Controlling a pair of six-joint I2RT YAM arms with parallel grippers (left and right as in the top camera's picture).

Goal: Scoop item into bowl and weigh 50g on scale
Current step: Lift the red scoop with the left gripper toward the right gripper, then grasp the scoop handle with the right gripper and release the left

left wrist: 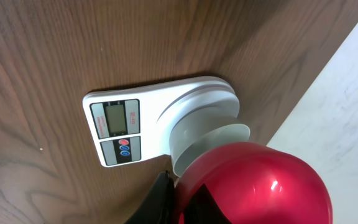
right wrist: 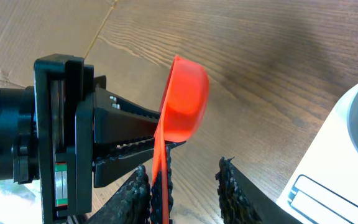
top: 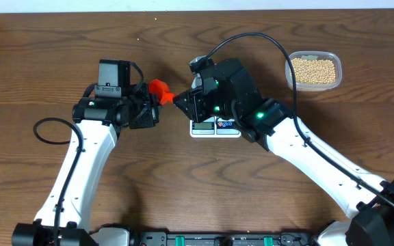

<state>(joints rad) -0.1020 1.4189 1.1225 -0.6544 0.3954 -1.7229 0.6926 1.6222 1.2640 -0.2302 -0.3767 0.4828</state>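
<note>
A red scoop (top: 159,87) hangs between both grippers left of the white scale (top: 214,127). My left gripper (top: 150,104) is shut on the scoop near its cup, which fills the lower right of the left wrist view (left wrist: 253,186). My right gripper (right wrist: 185,190) is open around the scoop's handle (right wrist: 160,174), which lies close to its left finger. The pale bowl (left wrist: 207,143) stands on the scale (left wrist: 154,118). Tan beans (top: 313,70) fill a clear tub at the far right. The scoop's cup (right wrist: 185,102) faces away, so its contents are hidden.
The clear plastic tub (top: 288,74) sits at the table's back right. My right arm covers most of the scale and bowl from overhead. A black cable (top: 46,130) loops beside my left arm. The scale's display and buttons (left wrist: 118,130) face the table's front.
</note>
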